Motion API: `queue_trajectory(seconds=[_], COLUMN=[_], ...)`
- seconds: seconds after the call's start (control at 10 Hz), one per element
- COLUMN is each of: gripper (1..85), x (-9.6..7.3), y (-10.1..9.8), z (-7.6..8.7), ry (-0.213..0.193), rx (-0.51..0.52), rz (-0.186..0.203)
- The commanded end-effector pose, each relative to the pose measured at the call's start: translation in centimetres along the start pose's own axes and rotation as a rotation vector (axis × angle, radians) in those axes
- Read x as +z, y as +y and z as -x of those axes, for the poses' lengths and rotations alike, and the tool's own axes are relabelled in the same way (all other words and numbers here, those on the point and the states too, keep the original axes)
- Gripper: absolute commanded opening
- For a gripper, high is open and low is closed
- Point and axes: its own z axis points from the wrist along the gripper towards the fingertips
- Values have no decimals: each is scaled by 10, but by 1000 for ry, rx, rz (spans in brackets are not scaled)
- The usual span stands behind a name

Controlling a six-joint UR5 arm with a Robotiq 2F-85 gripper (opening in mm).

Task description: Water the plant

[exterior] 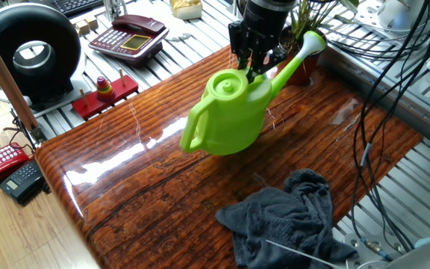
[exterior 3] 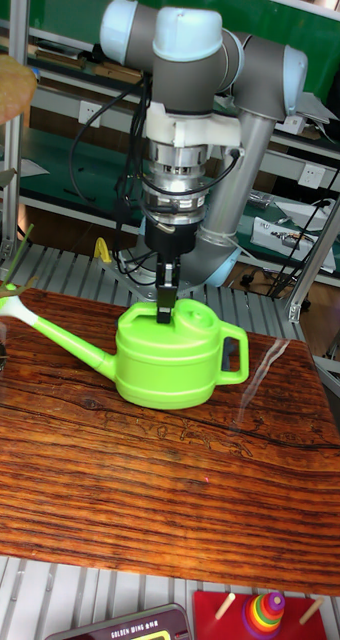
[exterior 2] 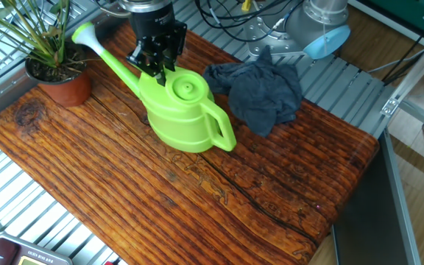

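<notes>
A lime-green watering can (exterior: 234, 112) hangs just over the wooden board (exterior: 148, 194), and my gripper (exterior: 254, 67) is shut on its top handle. The can's spout head (exterior: 313, 41) reaches the plant (exterior: 304, 69), whose thin green leaves rise from a terracotta pot. In the other fixed view, the can (exterior 2: 175, 110) hangs under the gripper (exterior 2: 153, 66) with its spout head (exterior 2: 83, 33) over the rim of the plant's pot (exterior 2: 57, 85). In the tall fixed view, the gripper (exterior 3: 167, 300) comes straight down onto the can (exterior 3: 180, 355).
A crumpled dark grey cloth (exterior: 290, 217) lies on the board beside the can's loop handle. A red telephone (exterior: 129, 36), a ring-stacker toy (exterior: 104, 90) and a black round device (exterior: 28, 52) sit on the slatted metal around the board. Black cables (exterior: 394, 112) hang beside it.
</notes>
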Motion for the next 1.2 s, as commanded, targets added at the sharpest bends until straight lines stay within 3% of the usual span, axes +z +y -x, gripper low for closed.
queue_trajectory(seconds=[0.0,0.3,1.1], gripper=[10,10,10], x=[-2,-4,1], y=[2,6,-1], z=[-9,-27,-8], ry=[21,66,46], rx=[-1,-50,-17], rz=[8,17,36])
